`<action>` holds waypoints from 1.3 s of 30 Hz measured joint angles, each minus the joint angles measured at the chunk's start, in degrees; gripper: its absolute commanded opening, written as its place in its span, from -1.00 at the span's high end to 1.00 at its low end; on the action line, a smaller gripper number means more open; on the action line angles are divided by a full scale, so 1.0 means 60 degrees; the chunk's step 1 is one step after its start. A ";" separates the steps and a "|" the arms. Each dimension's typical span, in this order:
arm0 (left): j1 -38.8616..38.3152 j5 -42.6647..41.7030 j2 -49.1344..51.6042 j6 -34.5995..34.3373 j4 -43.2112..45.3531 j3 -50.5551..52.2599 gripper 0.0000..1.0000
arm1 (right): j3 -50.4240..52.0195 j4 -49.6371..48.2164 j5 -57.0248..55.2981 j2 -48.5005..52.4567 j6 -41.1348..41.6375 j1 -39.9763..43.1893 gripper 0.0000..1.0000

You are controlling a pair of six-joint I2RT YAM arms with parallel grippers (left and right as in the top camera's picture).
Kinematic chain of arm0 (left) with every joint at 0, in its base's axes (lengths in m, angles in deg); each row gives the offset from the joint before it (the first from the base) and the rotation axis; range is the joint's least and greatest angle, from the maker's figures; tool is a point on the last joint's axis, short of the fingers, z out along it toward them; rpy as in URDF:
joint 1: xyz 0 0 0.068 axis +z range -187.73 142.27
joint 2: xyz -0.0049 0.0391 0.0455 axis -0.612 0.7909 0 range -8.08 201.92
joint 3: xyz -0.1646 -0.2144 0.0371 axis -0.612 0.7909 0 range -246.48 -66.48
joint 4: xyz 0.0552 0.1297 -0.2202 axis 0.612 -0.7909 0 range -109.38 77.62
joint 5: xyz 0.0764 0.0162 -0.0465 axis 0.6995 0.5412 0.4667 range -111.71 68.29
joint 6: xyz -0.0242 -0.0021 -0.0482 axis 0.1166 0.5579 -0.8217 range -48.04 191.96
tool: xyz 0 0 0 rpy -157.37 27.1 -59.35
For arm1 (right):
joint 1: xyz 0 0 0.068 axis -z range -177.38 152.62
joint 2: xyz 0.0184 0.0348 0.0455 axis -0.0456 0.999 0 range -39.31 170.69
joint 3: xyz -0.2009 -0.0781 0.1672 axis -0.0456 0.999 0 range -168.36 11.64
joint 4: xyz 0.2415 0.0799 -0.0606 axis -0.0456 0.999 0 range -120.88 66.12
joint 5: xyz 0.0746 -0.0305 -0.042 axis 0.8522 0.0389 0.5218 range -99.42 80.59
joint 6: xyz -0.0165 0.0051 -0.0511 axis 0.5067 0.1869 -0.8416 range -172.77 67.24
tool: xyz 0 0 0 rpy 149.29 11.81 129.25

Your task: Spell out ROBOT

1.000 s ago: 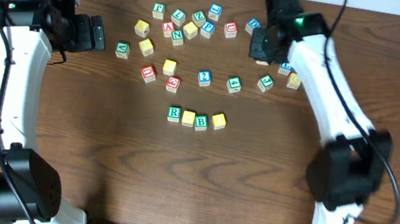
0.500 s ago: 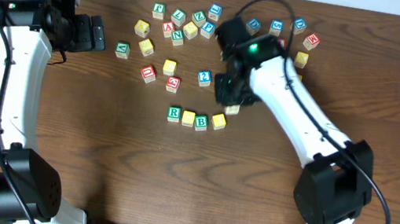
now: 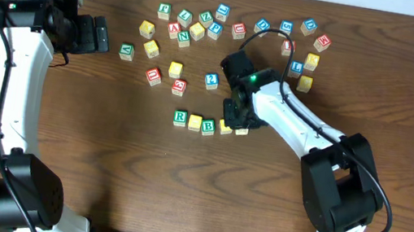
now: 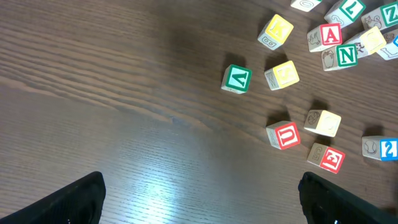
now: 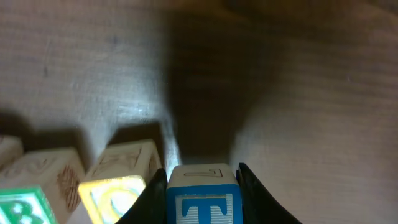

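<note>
Overhead, the left end effector (image 3: 102,35) was seen with its fingers spread wide and empty, parked well apart from the row, near the upper left of the brown wooden surface (image 3: 101,166). The row was read from the left: a small green-bordered wooden R cube (image 3: 180,117), a small yellow-faced wooden cube (image 3: 194,122), a small green-bordered wooden B cube (image 3: 208,126) and a second yellow-faced wooden cube (image 5: 121,186), on which an O appeared to be shown in the right wrist view. Just beside that cube, on its right, the small blue-bordered wooden T cube (image 5: 203,202) was clamped between the fingers of the right end effector (image 3: 236,119), low over the surface. Whether it was touching down could not be told.

The step in hand was judged to be the setting of the T at the row's end. For this to be done well, the T would best be lowered flat, squared with the row and brought close to its neighbour without that cube being nudged. The fingers would be parted only once the cube was seated, then lifted straight up.
</note>
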 measured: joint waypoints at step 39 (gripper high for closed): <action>0.0000 0.0000 0.0000 0.0000 0.0000 0.0000 -0.95 | 0.0415 -0.0091 0.0357 -0.0025 0.0583 -0.0335 0.07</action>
